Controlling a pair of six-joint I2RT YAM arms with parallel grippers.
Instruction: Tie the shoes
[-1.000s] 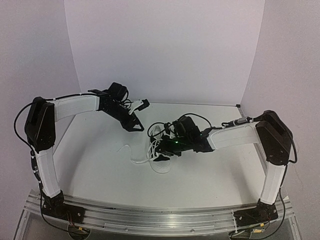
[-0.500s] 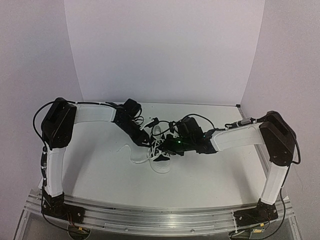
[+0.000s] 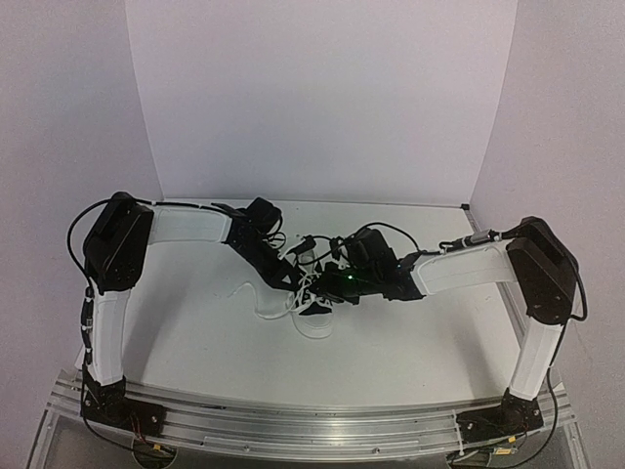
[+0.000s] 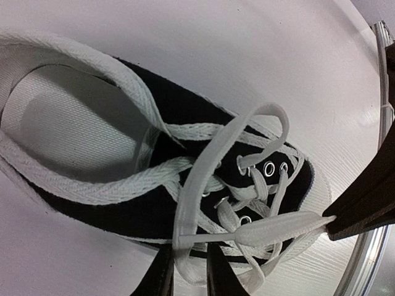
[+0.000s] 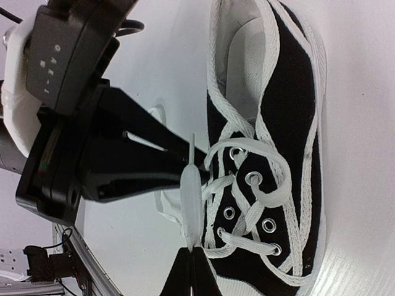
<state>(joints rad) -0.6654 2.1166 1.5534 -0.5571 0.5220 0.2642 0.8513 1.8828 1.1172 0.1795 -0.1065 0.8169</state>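
Now the black sneaker point(image 5: 290, 123) is lying at the middle of the desk point(image 3: 195, 332), toe pointing toward the near edge. The right pincer point(image 5: 187, 265) is clamping shut on 1 white lace point(image 5: 190, 203) near its tip. The left pincer point(image 4: 188, 277) is still closing on that lace too, its fingers almost together.
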